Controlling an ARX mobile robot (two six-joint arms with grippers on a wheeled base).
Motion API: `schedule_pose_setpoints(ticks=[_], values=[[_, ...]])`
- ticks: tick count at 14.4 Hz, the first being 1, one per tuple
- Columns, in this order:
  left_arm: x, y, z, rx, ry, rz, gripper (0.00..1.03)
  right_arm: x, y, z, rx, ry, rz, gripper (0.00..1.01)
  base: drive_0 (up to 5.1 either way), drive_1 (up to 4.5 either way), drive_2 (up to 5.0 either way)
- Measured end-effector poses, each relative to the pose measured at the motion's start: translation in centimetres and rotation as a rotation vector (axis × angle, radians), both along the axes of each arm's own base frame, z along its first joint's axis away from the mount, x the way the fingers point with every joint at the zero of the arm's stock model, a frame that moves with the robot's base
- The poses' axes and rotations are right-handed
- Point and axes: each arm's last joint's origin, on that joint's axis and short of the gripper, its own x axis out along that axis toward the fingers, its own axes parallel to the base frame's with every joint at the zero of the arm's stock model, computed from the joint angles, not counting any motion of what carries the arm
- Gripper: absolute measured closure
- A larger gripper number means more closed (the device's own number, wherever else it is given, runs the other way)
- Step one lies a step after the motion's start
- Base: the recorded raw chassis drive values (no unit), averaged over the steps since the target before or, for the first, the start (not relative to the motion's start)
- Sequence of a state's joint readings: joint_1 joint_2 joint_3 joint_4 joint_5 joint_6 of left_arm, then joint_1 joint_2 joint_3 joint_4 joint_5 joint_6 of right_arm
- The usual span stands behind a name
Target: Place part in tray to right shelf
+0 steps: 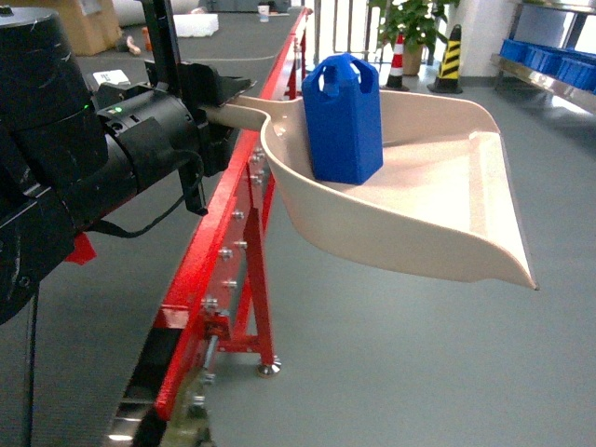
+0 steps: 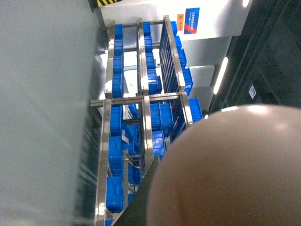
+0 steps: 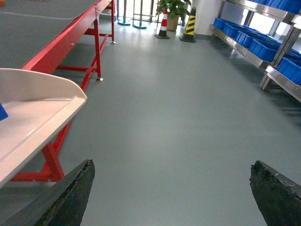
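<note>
Blue part (image 1: 342,119) upright in tray (image 1: 447,200) (left claw (image 1: 216,93) grips handle).

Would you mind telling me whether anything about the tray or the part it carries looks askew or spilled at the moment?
Nothing stands out. The blue part stands upright near the back wall of the tray, which the left gripper holds by its handle out over the floor. Nothing has spilled. The right gripper is open and empty.

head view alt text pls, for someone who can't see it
A small blue part stands upright in a cream tray, held out over grey floor by its handle in the left gripper. A red-framed conveyor runs alongside on the left; a shelf with blue crates sits far right.
</note>
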State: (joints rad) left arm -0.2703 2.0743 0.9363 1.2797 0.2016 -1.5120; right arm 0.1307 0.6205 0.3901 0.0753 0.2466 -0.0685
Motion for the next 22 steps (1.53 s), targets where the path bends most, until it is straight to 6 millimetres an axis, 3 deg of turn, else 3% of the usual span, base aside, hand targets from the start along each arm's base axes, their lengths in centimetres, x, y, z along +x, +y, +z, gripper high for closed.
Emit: schedule_pose_setpoints(ticks=[22], values=[[0.01,0.03,0.03,-0.001,-0.002,0.001,0.91,-0.01,0.00,-0.02,0.000,0.001,0.000,0.03,5.0,-2.41,-2.4]])
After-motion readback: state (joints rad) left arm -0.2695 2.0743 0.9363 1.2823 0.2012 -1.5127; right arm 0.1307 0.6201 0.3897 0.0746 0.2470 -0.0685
